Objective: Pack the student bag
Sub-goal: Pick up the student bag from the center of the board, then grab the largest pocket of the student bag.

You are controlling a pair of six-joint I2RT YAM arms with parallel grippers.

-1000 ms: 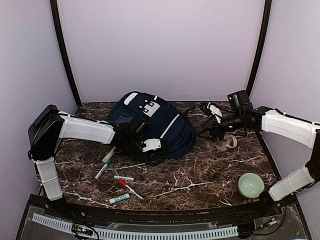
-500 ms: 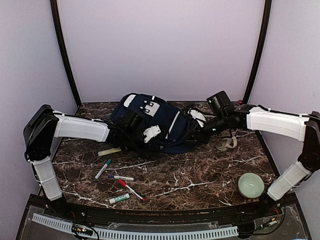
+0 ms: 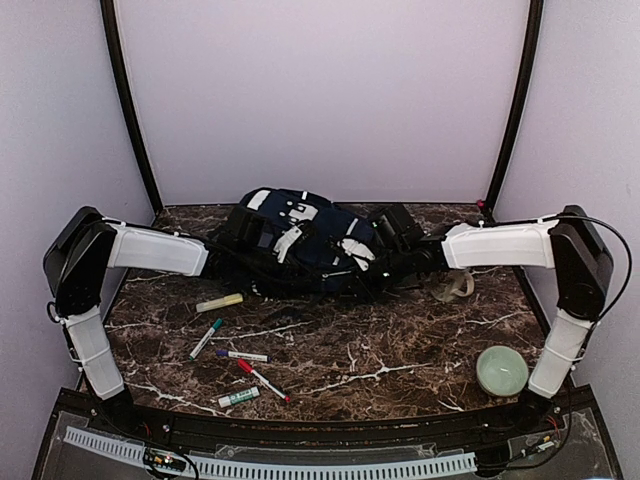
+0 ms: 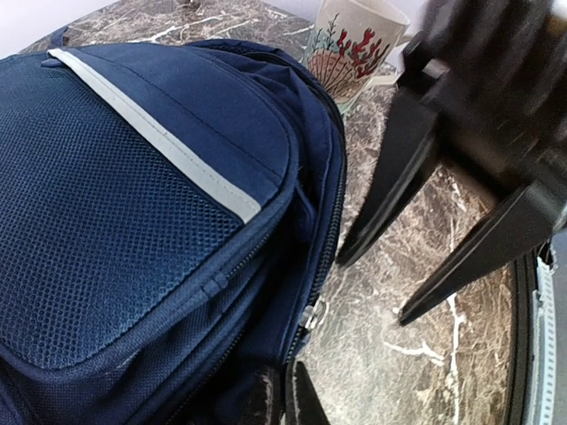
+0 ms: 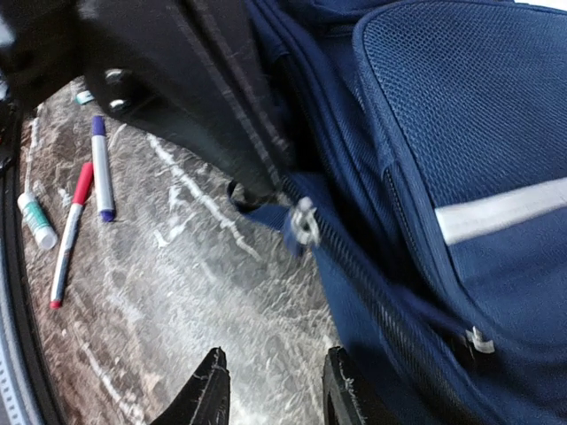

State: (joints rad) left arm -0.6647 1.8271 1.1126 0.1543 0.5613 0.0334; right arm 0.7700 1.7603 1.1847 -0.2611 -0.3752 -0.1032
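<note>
Top view: the right arm (image 3: 495,243) has swung left from the far-right corner onto the right side of the large navy-blue fabric student bag with grey reflective stripes (image 3: 300,248). The student bag has turned and now lies far centre on the dark marble table (image 3: 400,350). A yellow highlighter (image 3: 219,302) is uncovered near-left of it. The bag's white patch is too small to read.

Left wrist: the left gripper (image 4: 285,394) is clamped tight on the bag's lower seam by the zip, as far as shows. A white mug with a red coral drawing (image 4: 354,44) stands beside the bag, with no text.

Right wrist: the right gripper (image 5: 275,363) has a narrow gap with nothing in it, over bare marble just short of the small metal zip pull (image 5: 304,221). The likely step is unzipping. Centre the jaws on the tab, pinch metal rather than fabric, and drag along the track while the left keeps the seam taut. The purple marker (image 5: 102,168) and red marker (image 5: 69,235) have unreadable labels.
</note>
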